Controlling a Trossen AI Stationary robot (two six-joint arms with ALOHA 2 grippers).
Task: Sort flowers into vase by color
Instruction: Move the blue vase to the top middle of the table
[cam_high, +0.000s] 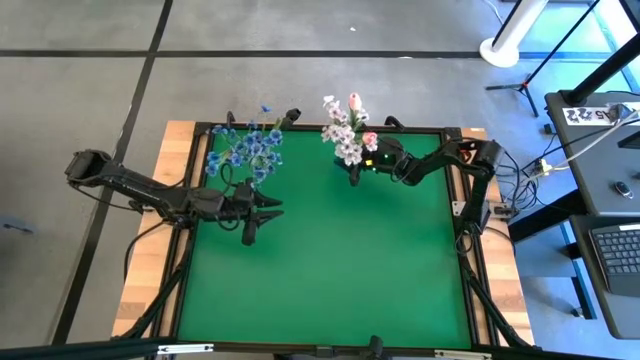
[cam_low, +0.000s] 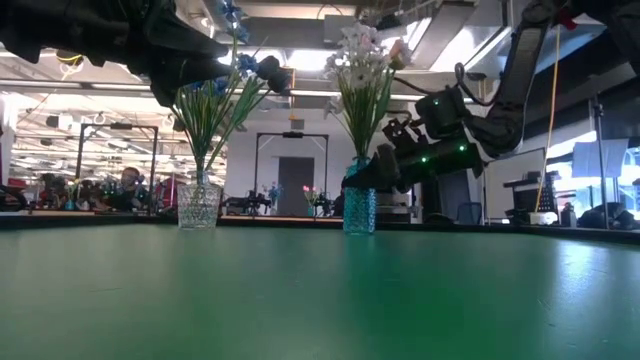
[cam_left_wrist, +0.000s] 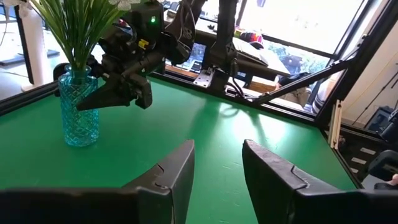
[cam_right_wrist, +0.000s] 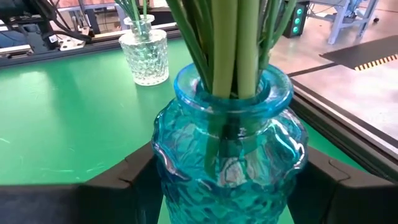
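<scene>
Blue blossoms (cam_high: 245, 150) stand by their stems in a clear glass vase (cam_low: 199, 205) near the far left of the green mat. White and pink blossoms (cam_high: 345, 128) stand in a blue glass vase (cam_low: 359, 208) at the far middle. No sprig lies on the mat. My left gripper (cam_high: 266, 218) is open and empty, just on the near side of the clear vase, pointing toward the table's right; its fingers (cam_left_wrist: 177, 171) frame bare mat. My right gripper (cam_high: 358, 170) is at the blue vase (cam_right_wrist: 230, 155), one finger on each side. My right gripper has the blue vase's body just below the neck (cam_right_wrist: 163, 155) between its two widely spread fingers (cam_right_wrist: 134, 171), one against each opposite wall. It comes in about level from the table's right. The vase stands upright with its base on the mat (cam_left_wrist: 79, 140).
The green mat (cam_high: 330, 270) lies inside a black frame (cam_high: 462, 200) on a wooden table. The two vases stand about a third of the mat's width apart along the far edge. Cables and a desk with a keyboard (cam_high: 615, 250) lie off the right side.
</scene>
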